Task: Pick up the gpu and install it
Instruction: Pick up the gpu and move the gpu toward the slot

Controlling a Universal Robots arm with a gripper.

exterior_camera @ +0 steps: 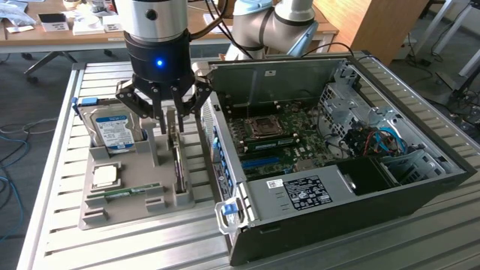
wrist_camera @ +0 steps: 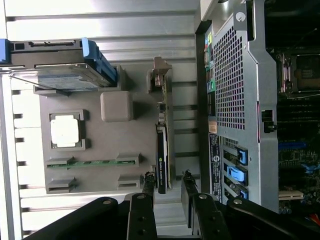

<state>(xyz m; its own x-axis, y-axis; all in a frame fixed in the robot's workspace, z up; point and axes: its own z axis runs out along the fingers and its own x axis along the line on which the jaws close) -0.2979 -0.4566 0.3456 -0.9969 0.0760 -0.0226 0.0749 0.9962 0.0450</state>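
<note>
Dark gpu [wrist_camera: 161,150] on edge, inside spread jaws of end effector [wrist_camera: 167,176].

Looked like a robotics lab set up in an office space. Robot arm [exterior_camera: 277,22] stood at the far edge of a slatted aluminium table [exterior_camera: 360,253]. Open PC tower [exterior_camera: 420,191] sat toward the exterior view's right edge. Grey parts fixture [exterior_camera: 127,211] held the gpu [exterior_camera: 177,163] and a hard drive [exterior_camera: 112,129] toward the left edge. Wooden desks [exterior_camera: 67,34], a chair base [exterior_camera: 45,59] and loose floor cables [exterior_camera: 11,132] lay beyond.
</note>
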